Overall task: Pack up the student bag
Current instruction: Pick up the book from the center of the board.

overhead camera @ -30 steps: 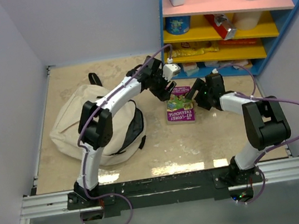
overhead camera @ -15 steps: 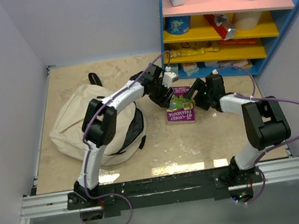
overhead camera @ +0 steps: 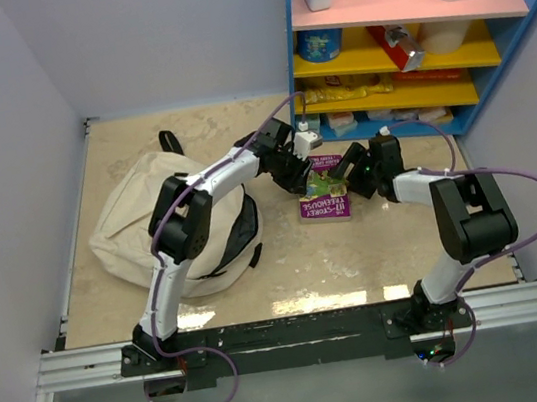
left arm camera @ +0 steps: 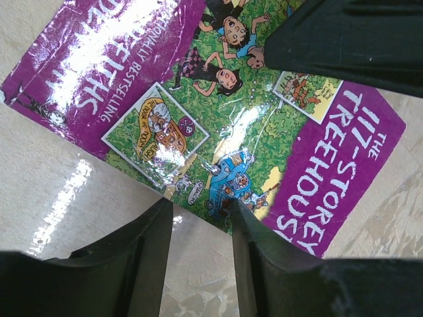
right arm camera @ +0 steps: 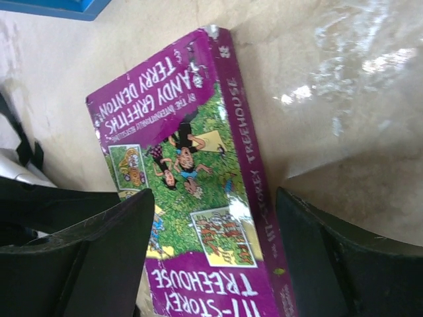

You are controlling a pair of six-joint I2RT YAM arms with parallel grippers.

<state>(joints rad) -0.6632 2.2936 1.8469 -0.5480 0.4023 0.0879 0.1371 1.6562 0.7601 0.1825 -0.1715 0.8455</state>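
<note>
Top external view is showing the book (overhead camera: 324, 191) lying flat on the bench (overhead camera: 357, 253), so both arms are bracketing it to lift it. The left gripper (overhead camera: 293, 171) jaws are standing part-open at one edge, and the right gripper (overhead camera: 355, 182) jaws are standing wide astride the spine. The student bag (overhead camera: 141, 225) is lying well apart to the left.

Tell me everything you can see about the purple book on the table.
The book is a glossy paperback, purple with green cartoon panels, titled The 117-Storey Treehouse, corners scuffed. It lies flat, cover up, on the table, between the left gripper at one edge and the right gripper at its spine side.
</note>
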